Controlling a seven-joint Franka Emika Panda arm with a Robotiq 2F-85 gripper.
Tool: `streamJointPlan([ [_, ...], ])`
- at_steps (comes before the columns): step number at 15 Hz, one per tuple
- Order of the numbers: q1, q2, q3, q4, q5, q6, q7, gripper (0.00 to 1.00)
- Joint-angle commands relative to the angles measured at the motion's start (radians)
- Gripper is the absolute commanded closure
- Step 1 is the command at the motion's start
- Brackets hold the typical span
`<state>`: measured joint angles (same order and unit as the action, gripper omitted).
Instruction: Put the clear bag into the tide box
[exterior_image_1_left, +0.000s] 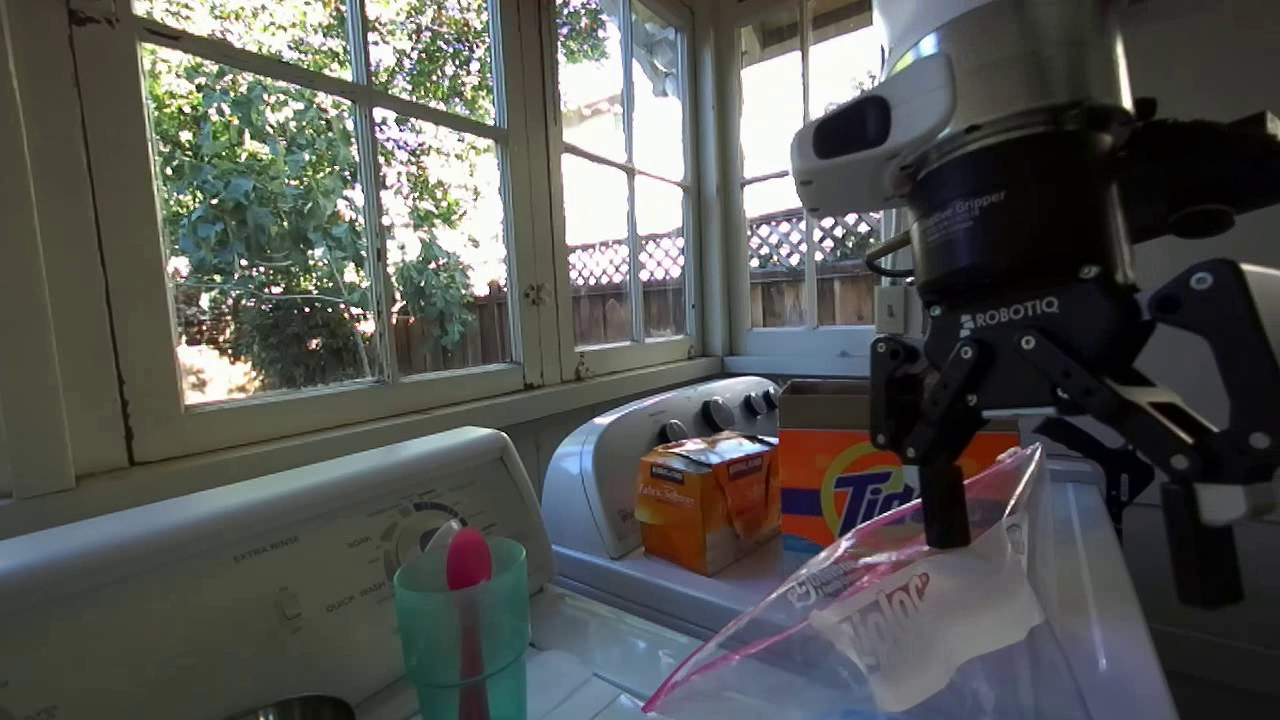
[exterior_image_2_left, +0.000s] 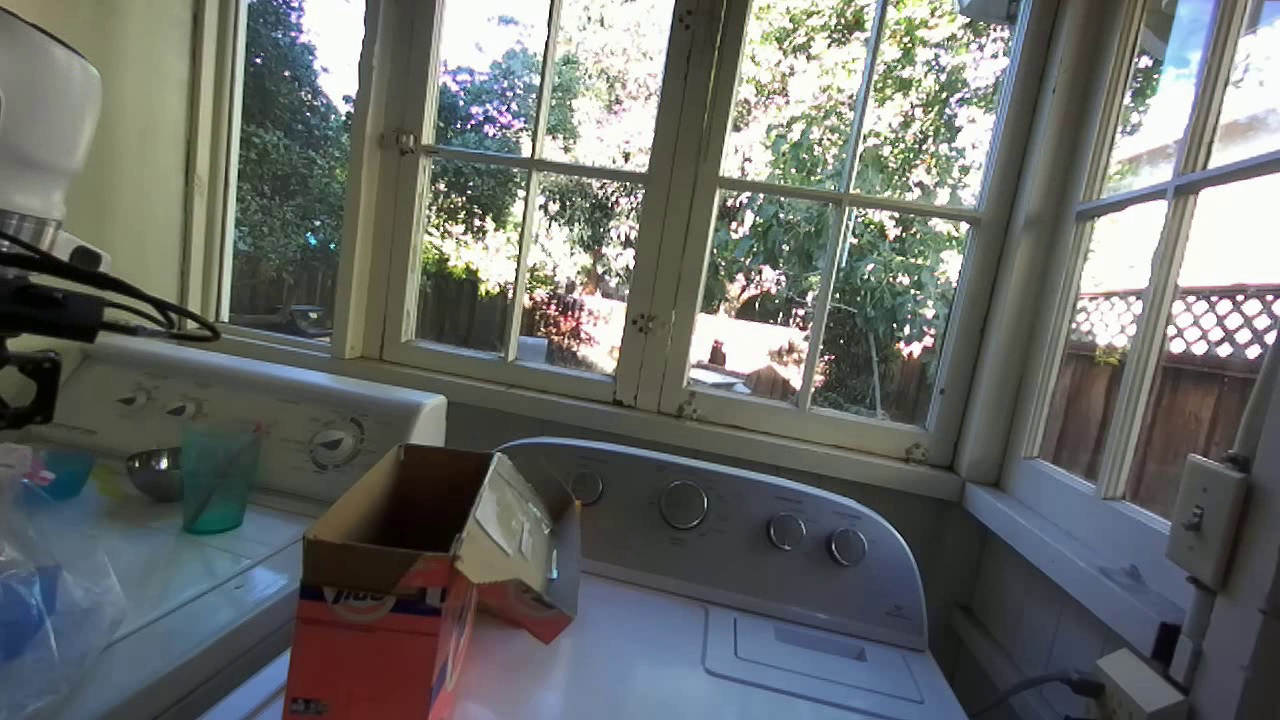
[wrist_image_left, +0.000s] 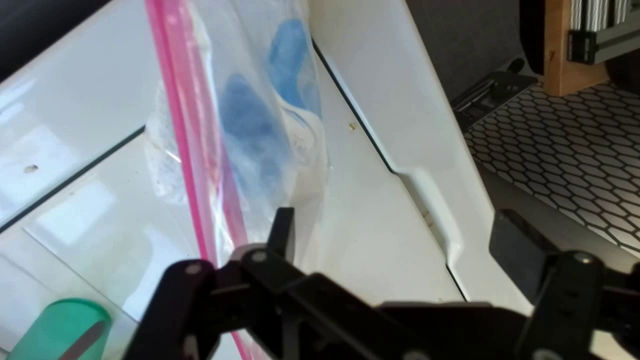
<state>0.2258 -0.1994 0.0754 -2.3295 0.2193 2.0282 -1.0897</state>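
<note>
1. Windows (exterior_image_2_left: 688, 190) span the upper part of both exterior views; trees (exterior_image_1_left: 260, 240) and a wooden fence (exterior_image_2_left: 1210, 420) show through the panes.
2. Below them stand a washing machine (exterior_image_1_left: 200, 600), its panel lettered "EXTRA RINSE" and "QUICK WASH", and a second machine (exterior_image_2_left: 630, 660) with round knobs (exterior_image_2_left: 684, 505), both white.
3. The robot arm (exterior_image_1_left: 1010, 90) hangs at the upper right in an exterior view, the word "ROBOTIQ" near its end.
4. The Tide box (exterior_image_2_left: 370, 640) is upright on the second machine, open at the top, a cardboard flap (exterior_image_2_left: 500, 560) folded out to one side.
5. The clear bag (exterior_image_1_left: 930, 630) is outside the Tide box, above the washing machine's white top, its pink-red seal strip (wrist_image_left: 176, 110) running at a slant. Blue shapes (wrist_image_left: 250, 115) show inside it in the wrist view. In both exterior views its lower end is cut off by the frame edge.
6. A smaller orange box (exterior_image_1_left: 710, 505), printed "KIRKLAND", sits on the second machine just beside the Tide box; I cannot tell whether the two touch.
7. The fingers (exterior_image_1_left: 945, 505) are released, spread wide apart. One overlaps the upper part of the clear bag; contact with the plastic cannot be told.
8. A green cup (exterior_image_1_left: 425, 630) stands upright on the washing machine.
9. A metal bowl (exterior_image_2_left: 152, 472) is partly behind the cup in an exterior view.
10. A pink spoon (exterior_image_1_left: 468, 560) stands in the cup, head above the rim.
</note>
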Motion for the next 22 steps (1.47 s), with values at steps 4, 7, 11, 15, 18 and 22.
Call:
streamJointPlan([
  [4, -0.003, 0.013, 0.024, 0.044, -0.046, 0.028, -0.064, 0.00],
  [7, -0.008, 0.006, 0.041, 0.078, -0.113, 0.040, -0.062, 0.00],
  [11, -0.024, 0.039, 0.037, 0.087, -0.182, 0.048, -0.038, 0.00],
  [15, -0.037, 0.093, 0.034, 0.083, -0.189, 0.070, -0.035, 0.00],
  [18, -0.038, 0.145, 0.040, 0.084, -0.175, 0.097, -0.045, 0.00],
  [22, -0.041, 0.202, 0.053, 0.082, -0.180, 0.102, -0.033, 0.00],
])
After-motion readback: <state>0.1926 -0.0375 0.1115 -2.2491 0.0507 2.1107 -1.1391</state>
